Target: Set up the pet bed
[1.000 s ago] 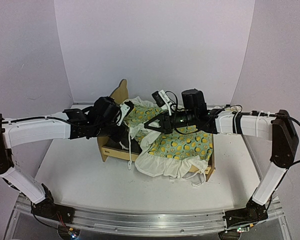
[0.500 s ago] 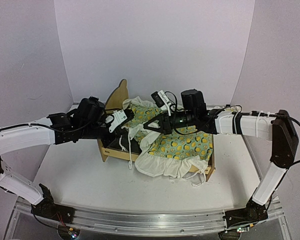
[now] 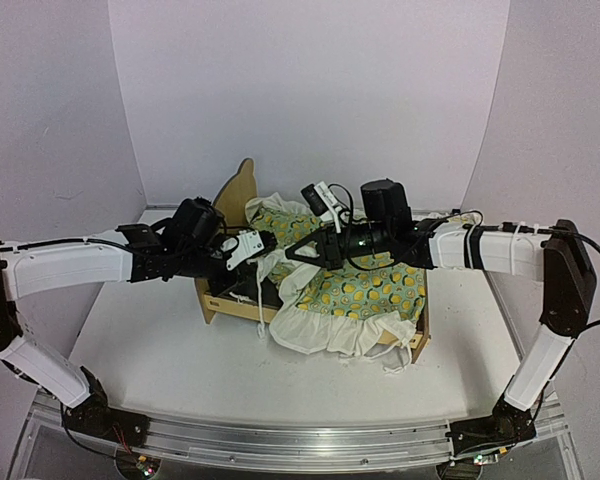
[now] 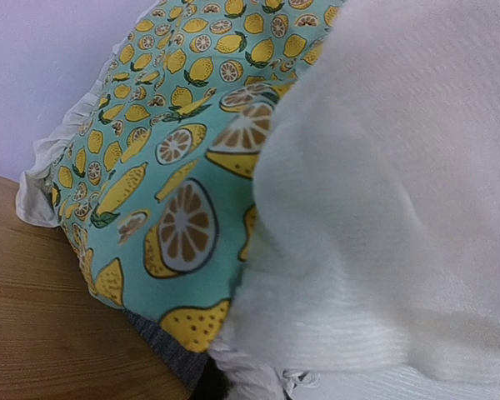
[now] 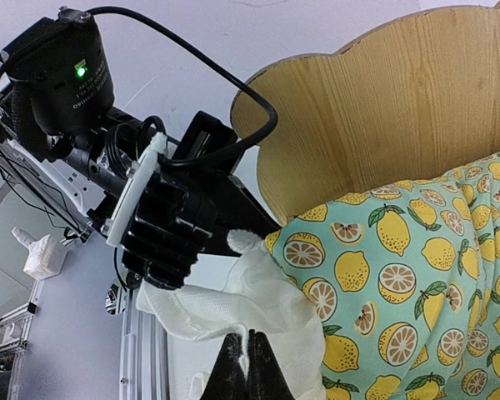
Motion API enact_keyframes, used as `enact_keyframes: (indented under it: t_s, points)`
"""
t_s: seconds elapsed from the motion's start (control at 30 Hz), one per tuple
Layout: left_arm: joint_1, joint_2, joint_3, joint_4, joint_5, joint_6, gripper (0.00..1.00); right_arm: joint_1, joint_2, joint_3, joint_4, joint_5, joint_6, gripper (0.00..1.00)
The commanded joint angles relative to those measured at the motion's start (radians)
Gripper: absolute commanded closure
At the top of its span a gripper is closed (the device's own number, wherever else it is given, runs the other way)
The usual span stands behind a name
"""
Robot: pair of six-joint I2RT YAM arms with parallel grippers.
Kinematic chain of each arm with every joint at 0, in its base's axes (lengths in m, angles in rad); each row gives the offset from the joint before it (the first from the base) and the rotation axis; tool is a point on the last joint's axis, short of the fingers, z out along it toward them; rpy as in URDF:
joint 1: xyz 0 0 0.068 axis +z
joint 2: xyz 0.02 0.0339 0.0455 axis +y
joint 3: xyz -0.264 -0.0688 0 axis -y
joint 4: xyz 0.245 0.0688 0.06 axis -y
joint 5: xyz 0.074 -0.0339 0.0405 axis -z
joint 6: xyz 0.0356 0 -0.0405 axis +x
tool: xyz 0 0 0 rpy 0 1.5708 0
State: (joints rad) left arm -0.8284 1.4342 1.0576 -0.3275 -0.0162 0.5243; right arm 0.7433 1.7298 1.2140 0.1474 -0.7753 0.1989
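The pet bed (image 3: 225, 303) is a plywood frame with a tall curved headboard (image 3: 242, 185), also seen in the right wrist view (image 5: 400, 108). The lemon-print blanket (image 3: 375, 290) lies bunched over it and hides most of the dark mattress pad (image 3: 248, 292). My left gripper (image 3: 263, 240) sits just in front of the headboard, shut on the blanket's white ruffle (image 5: 242, 243). My right gripper (image 5: 247, 367) is shut on the same white ruffle a little nearer the bed's middle (image 3: 292, 255). The left wrist view is filled with lemon fabric (image 4: 175, 167) and white ruffle (image 4: 383, 208).
The bed stands mid-table, headboard to the left rear, with white walls behind and at both sides. A loose white cord (image 3: 400, 360) trails off the bed's front right corner. Wood (image 4: 50, 325) and a grey strip (image 4: 171, 354) show low in the left wrist view.
My left arm drew back to the left, then came back right toward the bed, still holding the ruffle. My right arm has barely moved.
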Motion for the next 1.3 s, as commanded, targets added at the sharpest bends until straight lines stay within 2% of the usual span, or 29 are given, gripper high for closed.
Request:
enact_keyframes:
  t_s: [0.0,0.13,0.43,0.67,0.93,0.97,1.03,1.13,1.2,1.27]
  points:
    - [0.01,0.004,-0.002,0.145,-0.054,-0.001,1.0,0.005,0.007,0.02,0.046,-0.021,-0.003,1.0]
    - [0.01,0.0,-0.022,0.219,-0.099,0.0,1.0,0.005,0.01,0.027,0.044,-0.022,-0.004,1.0]
    - [0.011,-0.024,-0.106,0.246,-0.045,-0.042,1.0,0.005,0.018,0.027,0.046,-0.027,-0.003,1.0]
    - [0.011,-0.047,-0.21,0.308,0.041,-0.123,1.0,0.006,0.02,0.031,0.046,-0.029,0.0,1.0]
    - [0.009,-0.033,-0.246,0.284,0.042,-0.237,1.0,0.007,0.013,0.022,0.046,-0.028,0.0,1.0]
    - [0.009,-0.024,-0.241,0.28,0.027,-0.263,0.96,0.007,0.014,0.022,0.046,-0.025,0.0,1.0]
    - [0.009,-0.01,-0.206,0.236,-0.022,-0.341,0.77,0.008,0.018,0.023,0.046,-0.014,0.001,1.0]
    - [0.009,-0.08,-0.2,0.213,0.001,-0.478,0.58,0.009,0.021,0.026,0.05,0.005,0.016,1.0]
    - [0.008,-0.179,-0.234,0.21,0.013,-0.543,0.32,0.01,0.014,0.021,0.052,0.037,0.028,1.0]
    - [0.009,-0.276,-0.277,0.209,0.047,-0.6,0.29,0.011,0.011,0.019,0.053,0.045,0.035,1.0]
